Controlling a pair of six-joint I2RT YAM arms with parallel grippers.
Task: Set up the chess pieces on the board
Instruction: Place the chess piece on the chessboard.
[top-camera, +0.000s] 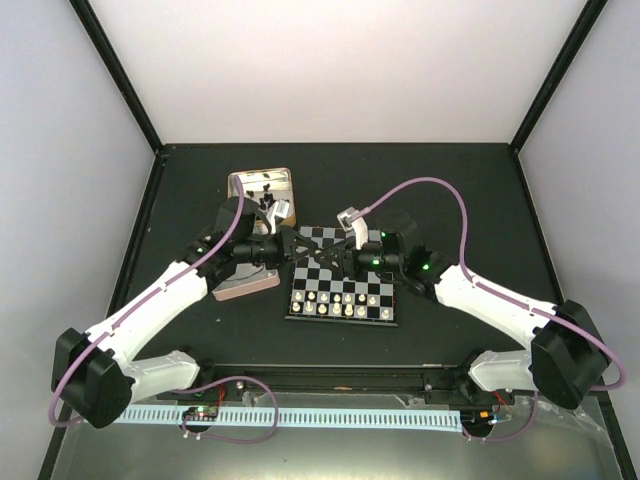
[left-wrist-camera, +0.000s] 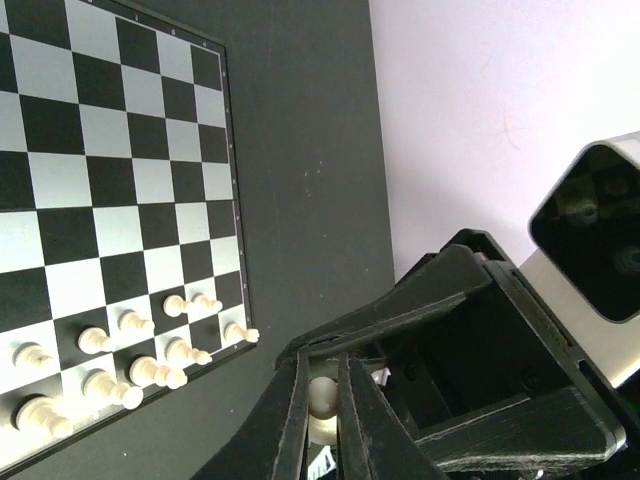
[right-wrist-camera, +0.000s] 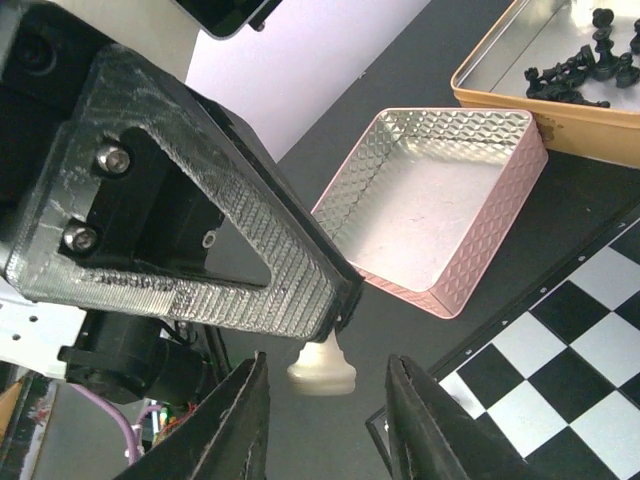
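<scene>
Probably a robotics lab: plain white panels (top-camera: 330, 70) and black frame posts (top-camera: 118, 75) enclose a black table (top-camera: 440, 170).

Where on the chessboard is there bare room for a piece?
The board is bare across its middle and far rows, beyond the white pieces, though the left gripper and right gripper hang over the far ones. The two near rows are crowded. The pink tin is empty.

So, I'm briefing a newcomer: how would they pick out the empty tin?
Start at the chessboard; off its left edge sit two metal tins. The pink tin is the one nearer the arms' bases: empty, with a quilted silver inside, while the yellow tin behind it holds black pieces.
</scene>
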